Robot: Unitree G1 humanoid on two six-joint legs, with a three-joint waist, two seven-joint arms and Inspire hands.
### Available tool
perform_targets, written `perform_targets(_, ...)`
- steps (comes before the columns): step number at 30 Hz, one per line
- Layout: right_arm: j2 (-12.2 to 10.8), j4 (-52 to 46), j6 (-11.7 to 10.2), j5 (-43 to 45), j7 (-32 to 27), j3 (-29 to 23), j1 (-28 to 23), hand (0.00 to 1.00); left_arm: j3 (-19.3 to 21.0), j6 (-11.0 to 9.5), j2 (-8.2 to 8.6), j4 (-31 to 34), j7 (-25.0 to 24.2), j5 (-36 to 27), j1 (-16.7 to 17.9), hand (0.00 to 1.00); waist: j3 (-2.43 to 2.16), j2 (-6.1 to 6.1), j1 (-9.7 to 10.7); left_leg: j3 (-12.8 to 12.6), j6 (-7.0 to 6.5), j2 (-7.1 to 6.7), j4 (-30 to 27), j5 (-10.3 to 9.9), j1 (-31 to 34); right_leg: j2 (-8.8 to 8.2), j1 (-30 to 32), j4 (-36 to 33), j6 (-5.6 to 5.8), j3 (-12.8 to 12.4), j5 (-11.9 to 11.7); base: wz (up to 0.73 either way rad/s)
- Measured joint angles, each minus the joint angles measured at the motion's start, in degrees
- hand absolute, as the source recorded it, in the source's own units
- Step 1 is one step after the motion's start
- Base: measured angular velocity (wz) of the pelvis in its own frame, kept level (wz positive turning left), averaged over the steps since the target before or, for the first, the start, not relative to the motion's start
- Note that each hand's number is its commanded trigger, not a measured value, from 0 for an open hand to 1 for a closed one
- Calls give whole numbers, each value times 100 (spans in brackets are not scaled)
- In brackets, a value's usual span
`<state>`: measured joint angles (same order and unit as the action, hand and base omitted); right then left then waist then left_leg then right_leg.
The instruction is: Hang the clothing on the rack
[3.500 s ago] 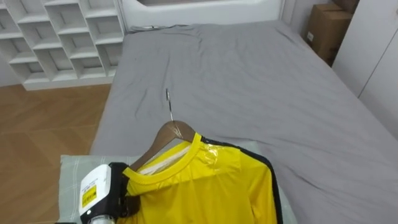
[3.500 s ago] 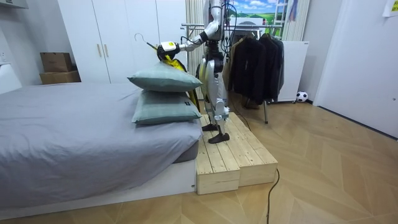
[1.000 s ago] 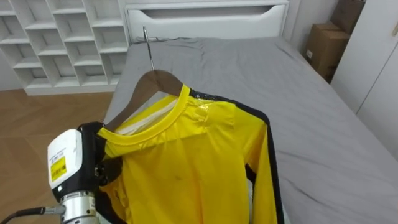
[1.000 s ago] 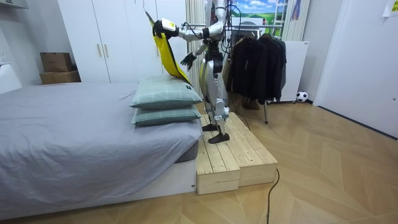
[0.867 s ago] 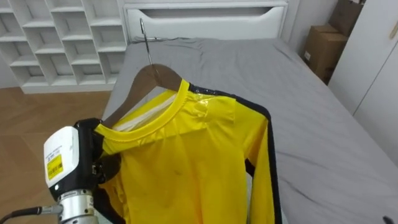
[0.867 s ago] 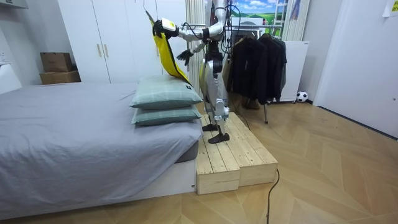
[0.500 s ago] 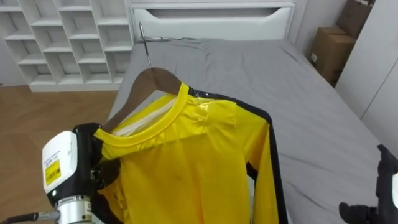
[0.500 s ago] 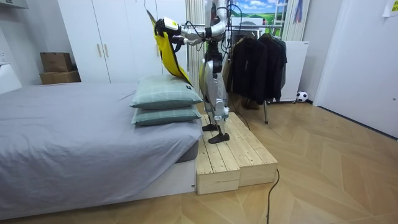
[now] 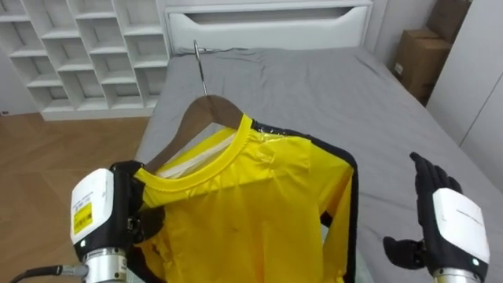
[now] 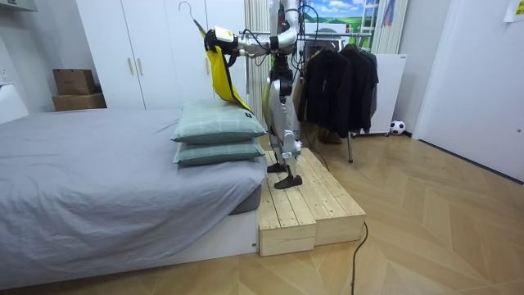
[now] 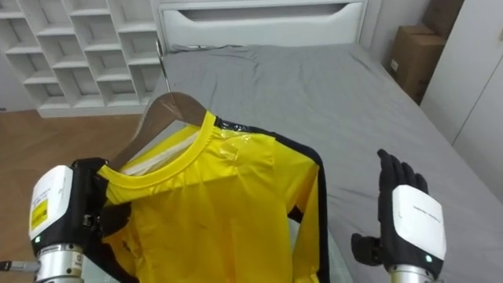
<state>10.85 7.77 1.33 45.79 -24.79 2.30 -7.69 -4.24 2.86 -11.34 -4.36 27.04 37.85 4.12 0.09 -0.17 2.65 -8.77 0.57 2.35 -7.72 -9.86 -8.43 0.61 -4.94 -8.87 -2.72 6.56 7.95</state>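
Left hand (image 9: pixel 127 217) grips hanger (image 9: pixel 206 111) carrying yellow shirt (image 9: pixel 251 216) above bed (image 9: pixel 354 94); right hand (image 9: pixel 452 224) spread, holding nothing

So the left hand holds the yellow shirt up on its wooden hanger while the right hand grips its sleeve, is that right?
Not quite: the left eye view shows the right hand open, apart from the yellow shirt. The left hand does hold it up on its wooden hanger.

The yellow shirt (image 9: pixel 251 212) is smooth cloth with a slight sheen at its 12 o'clock collar. Its hanger (image 9: pixel 200 112) is brown polished wood with a thin metal hook (image 9: pixel 201 67). The bed (image 9: pixel 338 94) sheet is matt grey cloth, creased.
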Motion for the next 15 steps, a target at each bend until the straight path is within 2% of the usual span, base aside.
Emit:
perform_targets(3,11,-171,16,5,147,91,3,0,-12,88,0,0,-5,7,0,100,-3,4,-38,0,0,1,0,0,-15,-5,16,-80,2,5,0,0)
perform_targets(8,54,-375,15,513,431,108,245,0,-33,89,0,1,-63,53,0,100,-3,-14,-65,-1,0,-1,0,0,-3,-10,38,-78,3,2,1,0)
perform_targets(11,93,-402,21,740,499,120,324,0,-35,89,0,1,-139,50,-3,100,-7,-67,-107,11,0,-2,-4,0,10,-13,52,-79,5,10,2,0)
perform_targets(12,133,-415,24,861,502,158,337,0,-35,89,0,1,-158,50,-6,100,-24,-104,-131,11,-1,-2,-6,0,21,-12,93,-90,4,8,2,0)
perform_targets(15,183,-540,24,916,537,210,349,0,-34,89,-3,16,-253,51,-16,100,-31,-208,-153,29,-1,2,-8,1,41,-10,109,-98,2,14,1,0)
